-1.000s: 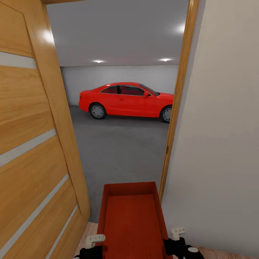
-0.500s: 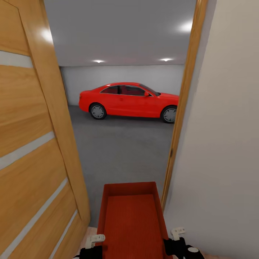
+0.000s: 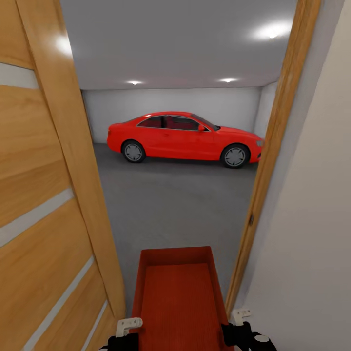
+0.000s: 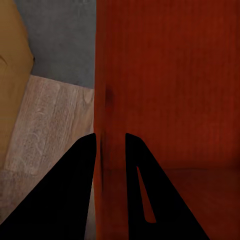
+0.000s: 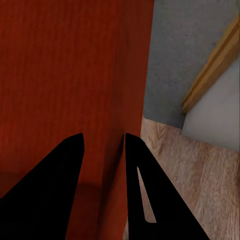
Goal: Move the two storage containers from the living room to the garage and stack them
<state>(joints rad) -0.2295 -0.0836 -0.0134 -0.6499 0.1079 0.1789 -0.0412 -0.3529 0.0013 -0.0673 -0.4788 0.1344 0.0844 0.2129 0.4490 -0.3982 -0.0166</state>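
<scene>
Container (image 3: 178,302), both pincers clamping its side walls, sits between door (image 3: 44,195) and frame (image 3: 273,161).

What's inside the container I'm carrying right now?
Nothing: the storage container shows a bare ribbed bottom. Its near end, between the left claw and right claw, is cut off from view.

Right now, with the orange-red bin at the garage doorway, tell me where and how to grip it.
Grip the storage container by its two thin long side walls, one gripper per side, fingers straddling the rim from above. The left gripper and right gripper already pinch opposite walls this way; the open top leaves those rims free.
</scene>
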